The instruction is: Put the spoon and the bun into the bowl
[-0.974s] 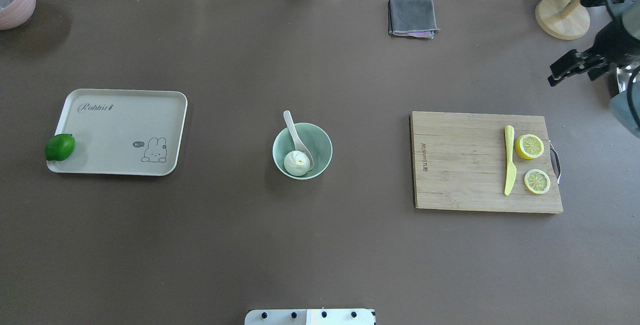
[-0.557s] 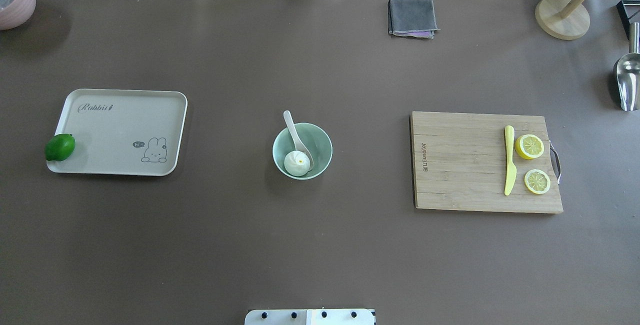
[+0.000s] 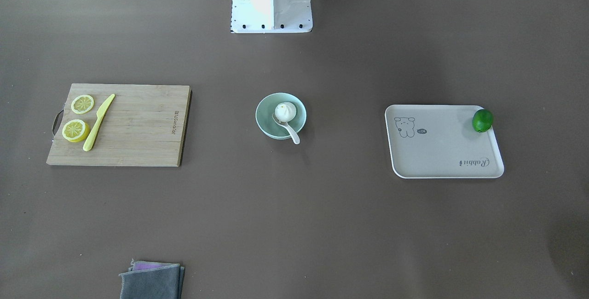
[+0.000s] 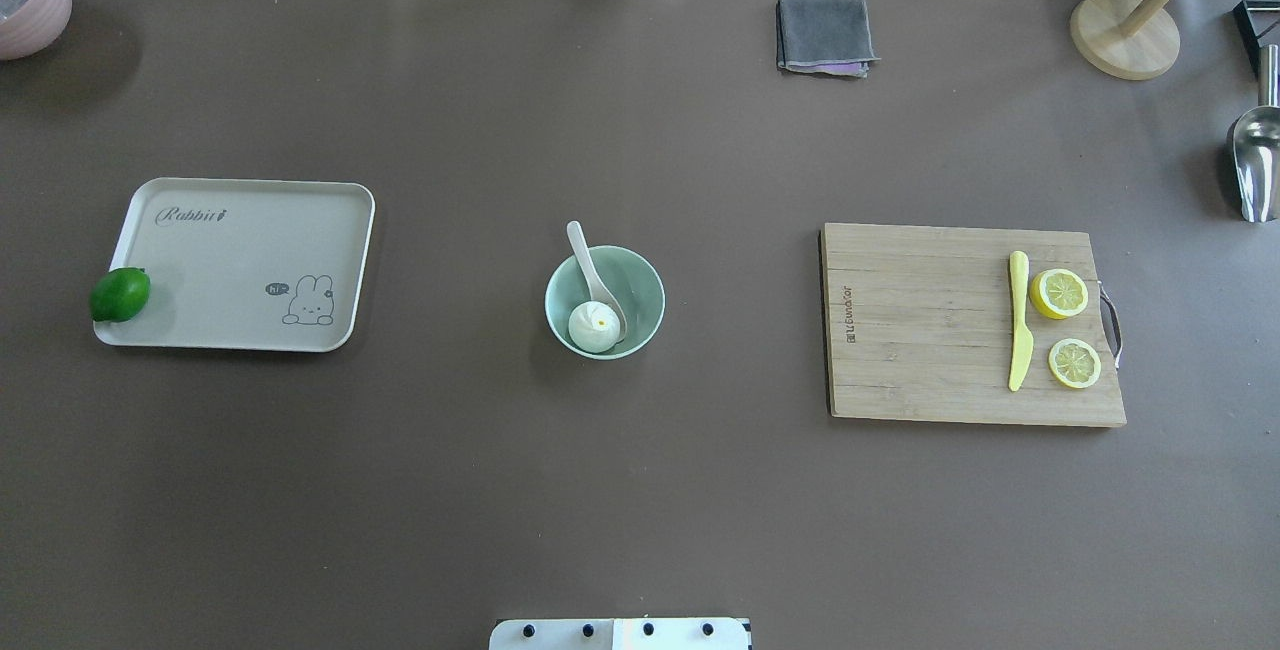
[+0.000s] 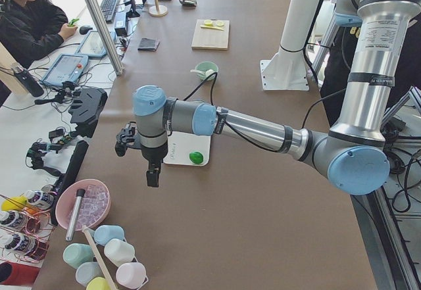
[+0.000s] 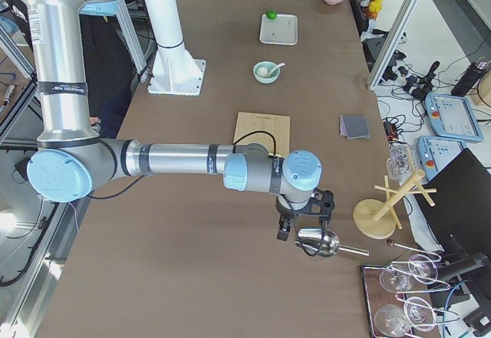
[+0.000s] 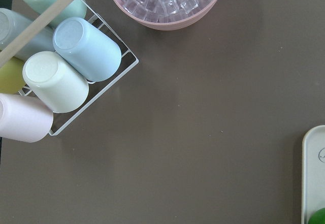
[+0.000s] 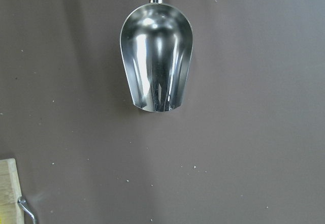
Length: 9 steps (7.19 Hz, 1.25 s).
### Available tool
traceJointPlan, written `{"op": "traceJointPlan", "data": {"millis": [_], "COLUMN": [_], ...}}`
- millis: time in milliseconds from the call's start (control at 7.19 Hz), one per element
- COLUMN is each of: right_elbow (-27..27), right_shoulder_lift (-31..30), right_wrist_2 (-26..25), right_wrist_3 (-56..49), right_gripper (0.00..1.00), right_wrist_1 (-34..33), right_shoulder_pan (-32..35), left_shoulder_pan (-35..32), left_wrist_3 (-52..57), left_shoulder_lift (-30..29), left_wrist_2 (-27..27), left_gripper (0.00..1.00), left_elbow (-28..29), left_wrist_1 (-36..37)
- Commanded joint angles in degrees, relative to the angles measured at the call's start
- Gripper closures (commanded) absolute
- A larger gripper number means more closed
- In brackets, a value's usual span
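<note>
Left gripper [image 5: 152, 177] was seen only from the side, pointed down over bare table [image 4: 640, 490]. Whether it was open or closed could not be told. A pink ice bowl [image 7: 167, 25] and a rack of cups [image 7: 76, 61] were caught ahead of it in its wrist view. The tray [image 4: 250, 260] corner with the lime [image 4: 120, 294] was caught at that view's lower right edge.

Right gripper [image 6: 284, 231] was also seen only from the side, pointed down just beside a metal scoop [image 8: 156, 56]. Its state could not be told either. The scoop was laid flat on the table, in the upper middle of its wrist view. A wooden stand [image 4: 1122, 35] was placed near it.

The bowl [image 4: 635, 285] was set mid-table, well apart from both grippers and roughly between them. The bun [image 4: 594, 326] was seated inside the bowl. The spoon [image 4: 585, 255] was laid with its scoop in the bowl against the bun, its handle propped over the rim.

Between the bowl and the right gripper, a board [image 4: 920, 330] was laid with a knife [image 4: 1019, 320] and two lemon halves [image 4: 1059, 292] on it. The lemon halves were placed on the gripper's side of the knife. A folded grey cloth [image 4: 824, 33] was left at the table's far edge.
</note>
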Motion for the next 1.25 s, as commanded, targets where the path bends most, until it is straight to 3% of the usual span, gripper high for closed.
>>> {"op": "traceJointPlan", "data": {"millis": [0, 417, 1113], "right_elbow": [-0.36, -0.36, -0.10], "right_shoulder_lift": [-1.06, -1.41, -1.32], "right_wrist_2": [0.34, 1.93, 1.75], "right_wrist_3": [0.65, 0.83, 0.83], "right_gripper": [0.00, 0.00, 0.00], "right_wrist_1": [-0.57, -0.40, 0.13], "right_shoulder_pan": [0.01, -1.04, -3.15], "left_shoulder_pan": [0.13, -0.04, 0.04], "left_wrist_3": [0.13, 0.13, 0.49], "left_shoulder_lift": [3.71, 7.86, 8.04], "left_wrist_2": [-2.76, -3.58, -5.07], "left_gripper": [0.02, 0.02, 0.02], "left_elbow": [0.16, -0.62, 0.35], "left_wrist_1": [-0.23, -1.72, -1.82]}}
